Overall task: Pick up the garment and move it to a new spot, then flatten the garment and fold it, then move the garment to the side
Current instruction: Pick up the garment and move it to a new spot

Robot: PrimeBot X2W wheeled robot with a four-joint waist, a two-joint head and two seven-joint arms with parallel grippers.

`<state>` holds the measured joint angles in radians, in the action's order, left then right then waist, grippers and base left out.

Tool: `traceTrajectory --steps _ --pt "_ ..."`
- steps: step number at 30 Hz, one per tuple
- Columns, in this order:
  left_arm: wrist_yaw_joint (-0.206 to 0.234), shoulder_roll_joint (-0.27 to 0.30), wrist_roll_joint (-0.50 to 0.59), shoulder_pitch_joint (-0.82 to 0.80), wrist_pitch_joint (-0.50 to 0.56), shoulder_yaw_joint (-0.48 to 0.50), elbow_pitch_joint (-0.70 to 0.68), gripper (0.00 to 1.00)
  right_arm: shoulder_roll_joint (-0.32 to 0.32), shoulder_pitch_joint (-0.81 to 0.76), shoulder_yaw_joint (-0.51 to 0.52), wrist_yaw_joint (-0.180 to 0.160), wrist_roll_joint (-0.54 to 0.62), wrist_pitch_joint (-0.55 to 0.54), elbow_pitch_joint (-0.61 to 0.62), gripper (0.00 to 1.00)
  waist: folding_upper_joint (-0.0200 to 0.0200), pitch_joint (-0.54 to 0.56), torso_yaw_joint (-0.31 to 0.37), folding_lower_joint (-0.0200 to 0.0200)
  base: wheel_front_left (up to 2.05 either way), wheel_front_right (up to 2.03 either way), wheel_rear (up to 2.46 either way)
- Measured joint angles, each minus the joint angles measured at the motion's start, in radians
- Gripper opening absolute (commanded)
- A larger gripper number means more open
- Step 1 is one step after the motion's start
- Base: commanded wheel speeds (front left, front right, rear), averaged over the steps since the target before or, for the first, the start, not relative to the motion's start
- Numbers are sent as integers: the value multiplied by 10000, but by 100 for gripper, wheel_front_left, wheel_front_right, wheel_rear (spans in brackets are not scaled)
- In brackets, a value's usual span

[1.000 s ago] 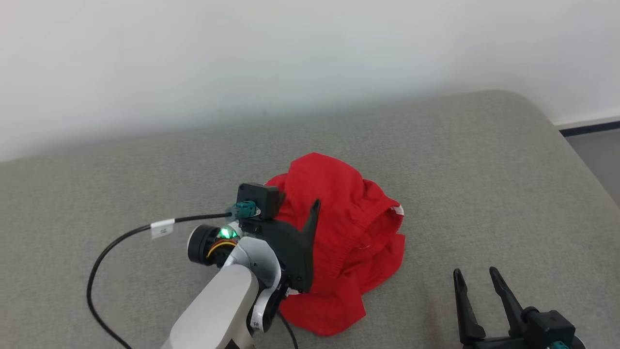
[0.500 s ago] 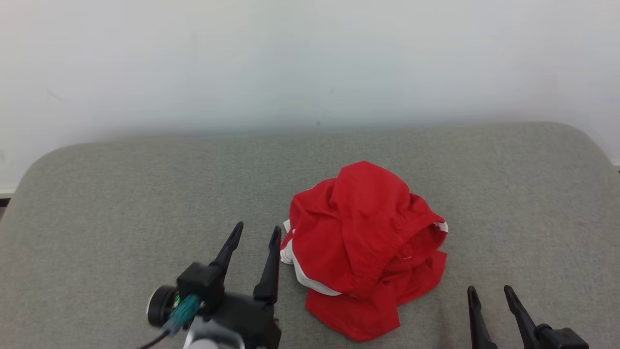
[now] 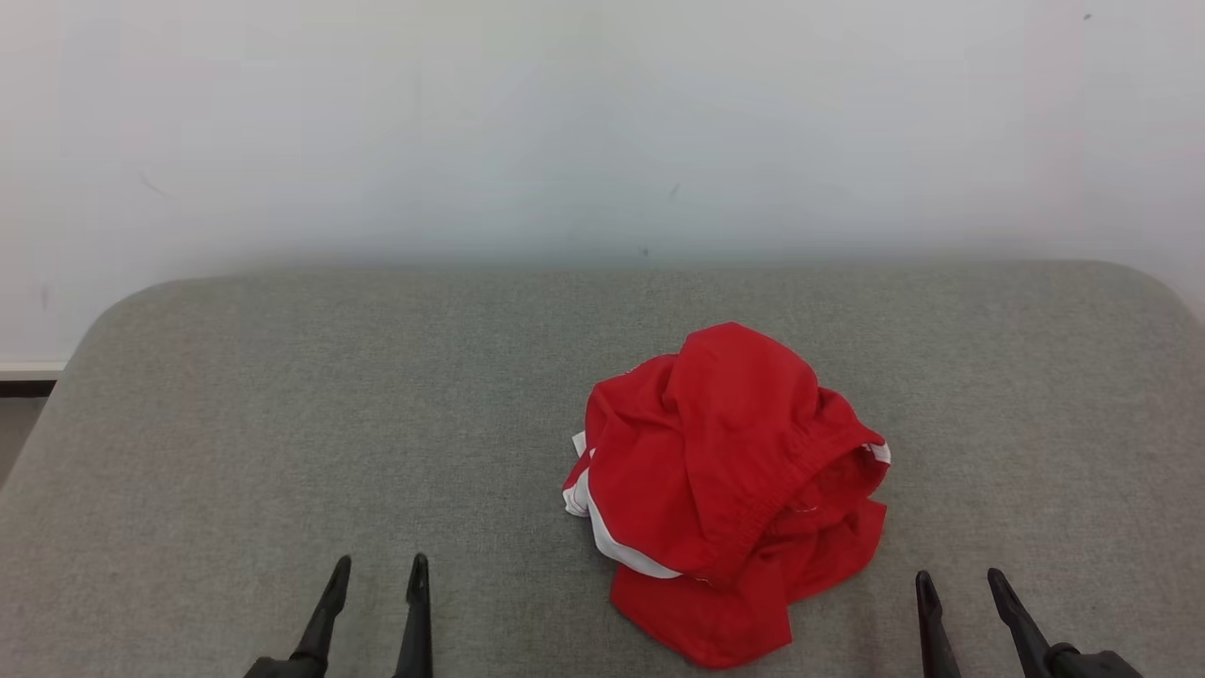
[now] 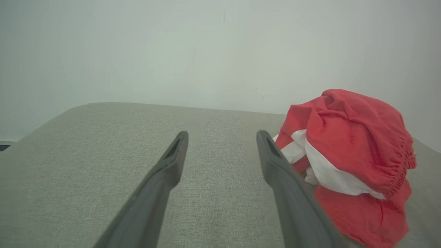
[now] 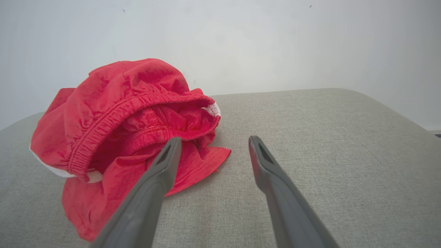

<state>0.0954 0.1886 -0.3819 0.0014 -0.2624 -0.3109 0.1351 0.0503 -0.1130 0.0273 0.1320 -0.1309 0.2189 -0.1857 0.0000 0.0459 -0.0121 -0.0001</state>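
The garment is a pair of red shorts with white side stripes, lying in a crumpled heap on the grey padded table, right of centre. Its elastic waistband gapes toward the right. My left gripper stands open near the front edge, well left of the heap, with nothing between its fingers. On the other side my right gripper is open too, just right of the heap. The left wrist view has the garment at its right, beside my left gripper. From the right wrist, the garment lies left of my right gripper.
A plain white wall rises right behind the table's far edge. The table's rounded corners show at far left and far right. Bare grey surface spreads left of the heap and behind it.
My left arm has drawn back from over the garment to the front edge, leaving the heap on the table. The head camera has turned, shifting the whole picture.
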Motion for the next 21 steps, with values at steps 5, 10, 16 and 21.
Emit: traceTrajectory --steps 5,10,16,21 --pt "-426 -163 244 252 0 502 105 100 0 0 -56 0 6 -82 88 100 0 -46 177 1 0 0 0" --pt "-1080 -201 309 -12 79 272 598 100 0 2 -46 0 6 -109 146 100 0 -111 463 0 0 0 0" --pt "-1476 -102 -161 -1779 2314 111 1028 100 2 23 -44 0 -2 -117 182 100 0 -251 1010 0 0 0 0" --pt "-1419 -240 -692 -2856 4071 102 1108 100 2 98 -59 0 -2 -111 198 100 0 -365 1376 1 0 0 0"
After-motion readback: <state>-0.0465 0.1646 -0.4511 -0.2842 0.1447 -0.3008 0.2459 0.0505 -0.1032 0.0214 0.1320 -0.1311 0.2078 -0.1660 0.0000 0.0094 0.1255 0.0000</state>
